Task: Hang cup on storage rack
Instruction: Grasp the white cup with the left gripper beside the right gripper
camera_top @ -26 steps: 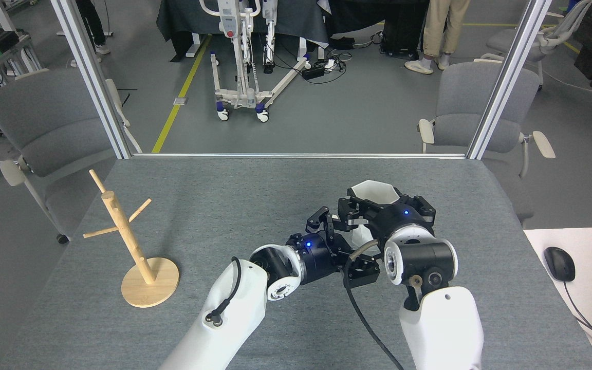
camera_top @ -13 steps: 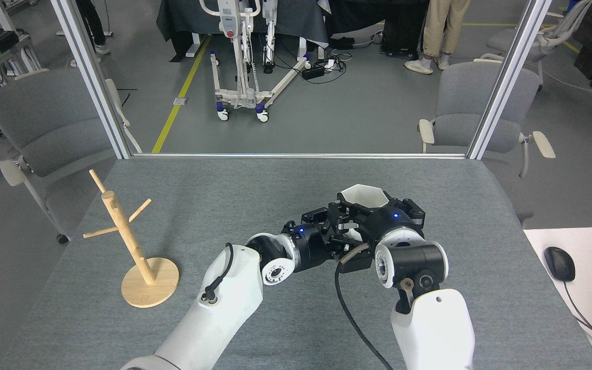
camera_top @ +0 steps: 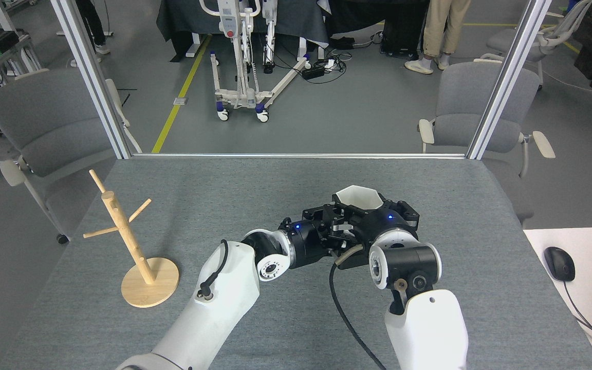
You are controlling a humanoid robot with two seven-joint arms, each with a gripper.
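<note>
White cup (camera_top: 357,197) sits gripped in the right gripper (camera_top: 365,213); left gripper (camera_top: 333,228), grip unclear, crowds in beside it, so a fumbled handover could drop it, far from the storage rack (camera_top: 124,231)

no legible text, label or number anywhere

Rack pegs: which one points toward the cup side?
The upper peg on the storage rack angling up-right, toward the cup; the others point left or up-left.
</note>
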